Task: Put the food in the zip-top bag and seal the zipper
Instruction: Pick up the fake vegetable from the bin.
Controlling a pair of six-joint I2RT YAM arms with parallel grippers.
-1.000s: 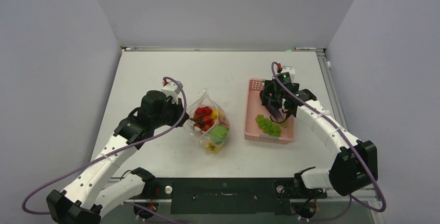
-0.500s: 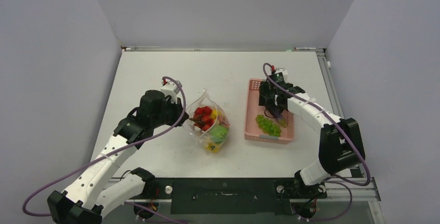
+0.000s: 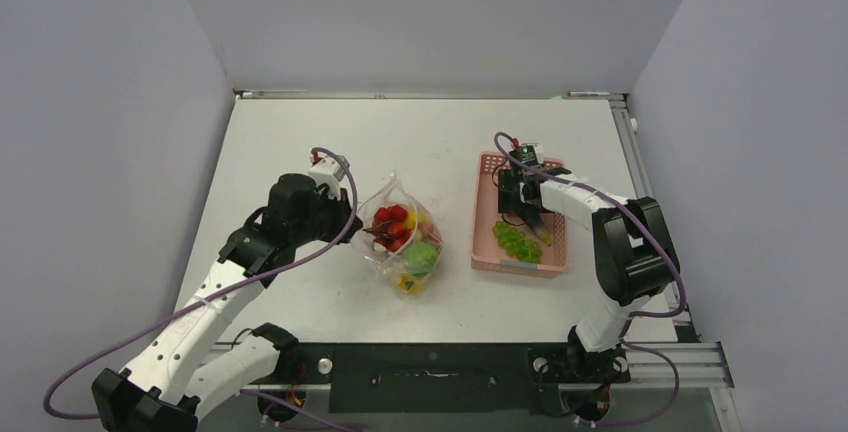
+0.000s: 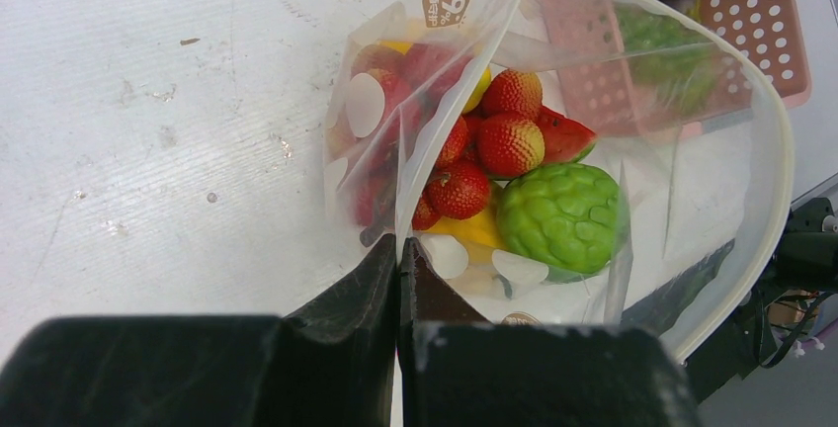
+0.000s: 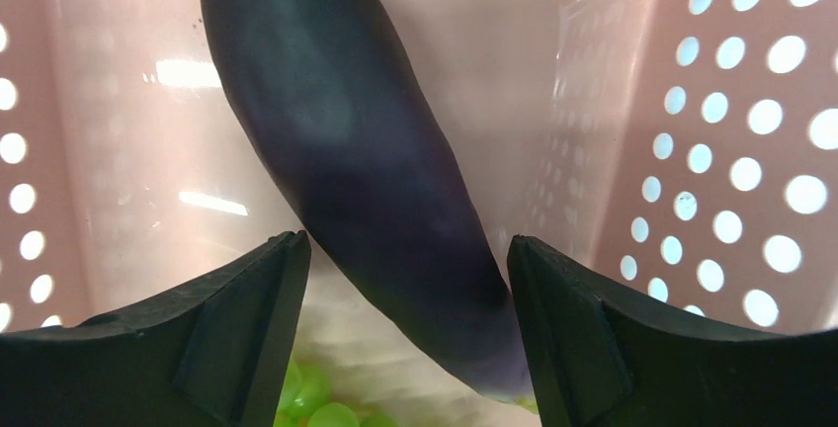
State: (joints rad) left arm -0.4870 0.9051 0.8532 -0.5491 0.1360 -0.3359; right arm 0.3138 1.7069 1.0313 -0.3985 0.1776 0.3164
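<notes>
The clear zip-top bag (image 3: 400,242) lies left of centre, its mouth held open, with red strawberries (image 4: 494,140), a green bumpy fruit (image 4: 561,214) and yellow pieces inside. My left gripper (image 4: 398,249) is shut on the bag's edge by the whitish zipper strip (image 4: 771,150). My right gripper (image 5: 405,249) is open inside the pink basket (image 3: 486,252), its fingers either side of a dark purple eggplant (image 5: 366,160) without touching it. A green grape cluster (image 3: 517,240) lies in the basket just below.
The pink basket (image 5: 751,101) has perforated walls close around my right gripper. The basket also shows through the bag in the left wrist view (image 4: 761,22). Table walls stand on the left, back and right.
My right arm has folded in, its wrist moving left and lower into the basket over the eggplant. The left arm and the bag have not moved.
</notes>
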